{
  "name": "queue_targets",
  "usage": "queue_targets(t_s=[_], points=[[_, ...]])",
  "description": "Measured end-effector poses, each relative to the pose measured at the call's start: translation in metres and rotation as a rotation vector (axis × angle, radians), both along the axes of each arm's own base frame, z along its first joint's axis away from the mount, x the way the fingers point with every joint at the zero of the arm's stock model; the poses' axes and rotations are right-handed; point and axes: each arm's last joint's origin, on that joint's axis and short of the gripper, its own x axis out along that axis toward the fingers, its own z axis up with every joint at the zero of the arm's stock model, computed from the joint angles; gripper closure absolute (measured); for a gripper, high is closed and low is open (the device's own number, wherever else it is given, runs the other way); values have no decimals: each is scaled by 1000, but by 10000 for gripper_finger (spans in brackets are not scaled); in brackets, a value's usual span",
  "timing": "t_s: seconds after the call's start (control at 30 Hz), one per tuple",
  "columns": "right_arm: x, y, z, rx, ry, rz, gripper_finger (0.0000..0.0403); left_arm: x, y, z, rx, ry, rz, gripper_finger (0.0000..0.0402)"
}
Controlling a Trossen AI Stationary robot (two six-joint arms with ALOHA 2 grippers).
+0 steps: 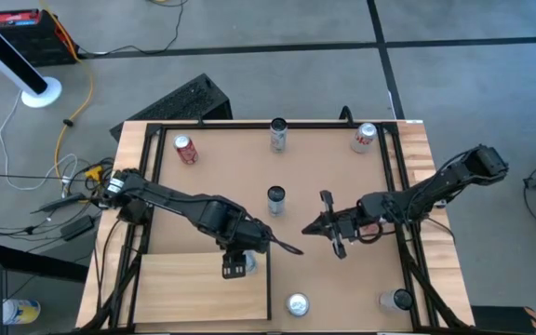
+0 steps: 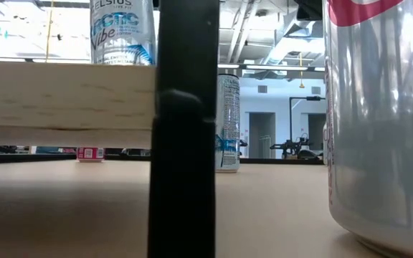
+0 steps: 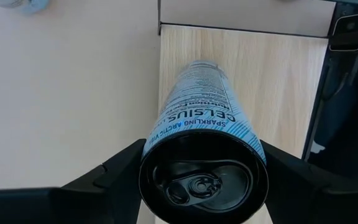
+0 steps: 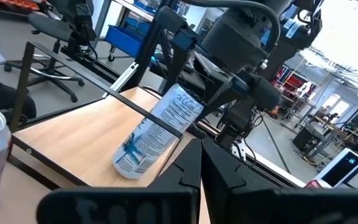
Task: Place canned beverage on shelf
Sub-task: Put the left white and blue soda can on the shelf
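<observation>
Left claw (image 1: 237, 263) is opening around the Celsius can (image 3: 199, 118), one dark finger on each side of the can near its top. The can stands upright with its base on the shelf (image 1: 194, 288), near the shelf's corner towards the bench (image 1: 231, 167) centre. In the low view the can's lower body shows above the shelf's pale edge, beside a black post (image 2: 185, 143).

Right claw (image 1: 328, 226) hangs over the bench away from the shelf, its fingers meeting with nothing between them.

Other cans stand on the bench off the shelf: a silver can (image 1: 275, 199) nearest it, a red can (image 1: 186, 149) beyond.
</observation>
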Motion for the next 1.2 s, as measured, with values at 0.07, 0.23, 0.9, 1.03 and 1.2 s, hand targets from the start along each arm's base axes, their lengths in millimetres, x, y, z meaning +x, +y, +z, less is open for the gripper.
queue_targets(t_s=[0.07, 0.23, 0.9, 1.03, 1.2], points=[[0, 0, 0, 0, 0, 0, 372, 0, 0, 0, -2, 1, -1, 140], [0, 1, 0, 0, 1, 3, 372, 0, 0, 0, -4, 1, 4, 92], [0, 1, -3, -7, 24, 3, 372, 3, -2, 3, -82, -15, 25, 80], [0, 1, -3, -7, 24, 3, 372, 3, -2, 3, -86, -13, 30, 80], [0, 1, -3, -7, 24, 3, 372, 4, 0, 3, -90, -12, 39, 80]])
